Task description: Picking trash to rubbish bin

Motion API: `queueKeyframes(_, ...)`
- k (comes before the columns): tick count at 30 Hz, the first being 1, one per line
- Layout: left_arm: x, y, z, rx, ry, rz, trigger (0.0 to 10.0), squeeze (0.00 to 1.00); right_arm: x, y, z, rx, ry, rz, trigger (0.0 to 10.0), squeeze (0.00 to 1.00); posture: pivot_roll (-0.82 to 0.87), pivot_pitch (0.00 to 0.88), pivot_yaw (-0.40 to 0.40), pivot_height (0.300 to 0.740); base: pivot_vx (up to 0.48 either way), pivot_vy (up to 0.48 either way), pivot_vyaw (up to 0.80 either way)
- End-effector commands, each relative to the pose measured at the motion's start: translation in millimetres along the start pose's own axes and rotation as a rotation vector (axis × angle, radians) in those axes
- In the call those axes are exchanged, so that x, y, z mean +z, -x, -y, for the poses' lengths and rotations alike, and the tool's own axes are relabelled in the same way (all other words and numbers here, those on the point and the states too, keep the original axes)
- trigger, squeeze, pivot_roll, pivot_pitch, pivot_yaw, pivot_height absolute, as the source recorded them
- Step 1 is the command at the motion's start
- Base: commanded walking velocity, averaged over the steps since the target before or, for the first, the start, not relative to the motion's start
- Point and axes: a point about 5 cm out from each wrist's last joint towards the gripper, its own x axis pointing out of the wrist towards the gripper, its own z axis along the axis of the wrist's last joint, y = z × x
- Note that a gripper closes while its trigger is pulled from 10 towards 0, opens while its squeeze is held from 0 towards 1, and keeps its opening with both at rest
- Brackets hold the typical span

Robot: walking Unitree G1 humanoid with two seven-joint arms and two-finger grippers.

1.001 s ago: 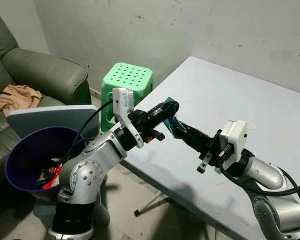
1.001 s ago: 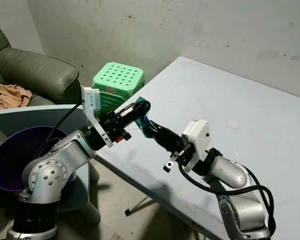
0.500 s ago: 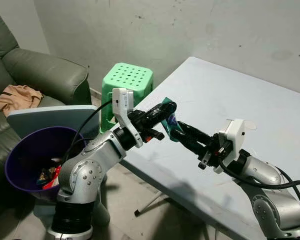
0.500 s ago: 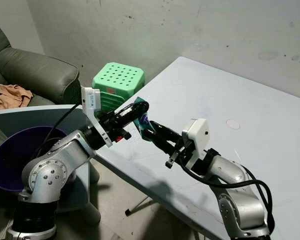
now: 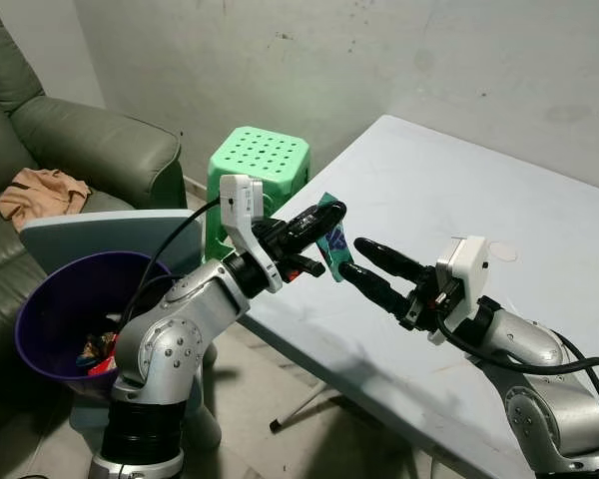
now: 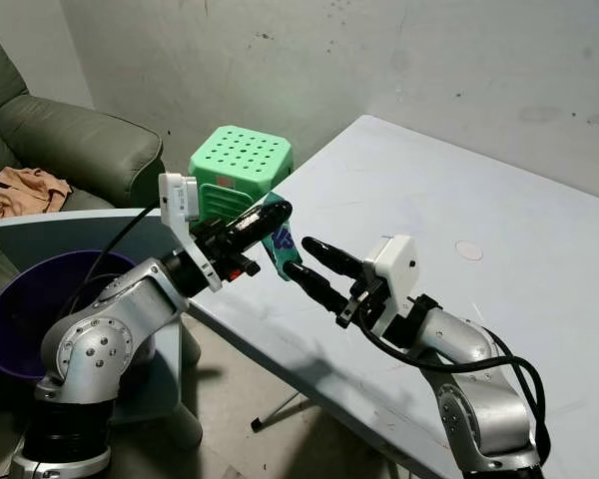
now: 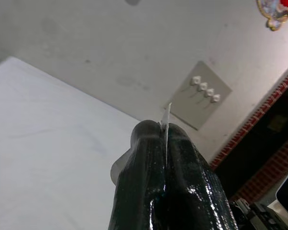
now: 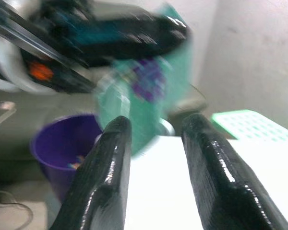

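Left eye view showed the left gripper (image 5: 326, 215) clamped on a green wrapper (image 5: 333, 238) with purple print, holding it in the air just past the near-left edge of the pale table (image 5: 499, 200). The wrapper hung below the pinched fingertips, clear of the tabletop. In the left wrist view a thin edge of the wrapper (image 7: 167, 117) stuck up between the two closed black fingers (image 7: 182, 158).

The right gripper (image 5: 359, 261) sat just to the right of the wrapper, its fingers spread apart and holding nothing; in the right wrist view the wrapper (image 8: 144, 103) lay beyond the parted fingertips, not between them.

The purple bin (image 5: 50, 309) stood on a pale blue chair at the near left, below and well apart from the wrapper, with some trash (image 5: 95, 351) already lying in its bottom. A green stool (image 5: 260, 160) stood farther back beside the table, and a green sofa (image 5: 80, 150) at the far left.

By my judgement the pick-up was done and the wrapper rested with the left arm alone. What remained was carrying it left and down over the bin and letting go.
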Motion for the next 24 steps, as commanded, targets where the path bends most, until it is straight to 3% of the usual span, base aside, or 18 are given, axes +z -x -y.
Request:
queueKeyframes(1, 4, -0.5, -3.0, 0.031, -0.03, 0.01, 10.0, 0.0, -1, 2.4, 7.3, -0.039, 0.01, -0.029, 10.0, 0.0, 0.01, 0.013, -0.087, 0.74, 0.0, 0.0, 0.0)
queueKeyframes(3, 4, 2.6, -14.6, 0.125, -0.093, 0.013, 10.0, 0.0, -6, 4.1, 13.3, -0.093, -0.032, -0.041, 10.0, 0.0, 0.01, 0.012, -0.086, 0.74, 0.0, 0.0, 0.0)
queueKeyframes(10, 4, 10.0, -28.1, 0.222, -0.184, -0.009, 10.0, 0.0, -15, 4.9, 23.5, -0.183, -0.008, -0.094, 10.0, 0.0, 0.01, 0.014, -0.08, 0.74, 0.0, 0.0, 0.0)
queueKeyframes(15, 5, 16.7, -42.8, 0.36, -0.308, -0.016, 10.0, 0.0, -23, 3.8, 36.1, -0.286, 0.008, -0.158, 10.0, 0.0, 0.02, 0.015, -0.081, 0.74, 0.0, 0.0, 0.0)
queueKeyframes(17, 7, 19.9, -50.8, 0.434, -0.35, -0.017, 10.0, 0.0, -29, 3.2, 45.1, -0.35, 0.034, -0.212, 10.0, 0.0, 0.02, 0.017, -0.082, 0.74, 0.0, 0.0, 0.0)
queueKeyframes(24, 15, 38.4, -83.6, 0.712, -0.484, -0.012, 10.0, 0.0, -35, 0.3, 61.6, -0.451, 0.076, -0.25, 10.0, 0.0, 0.03, 0.021, -0.089, 0.74, 0.0, 0.0, 0.0)
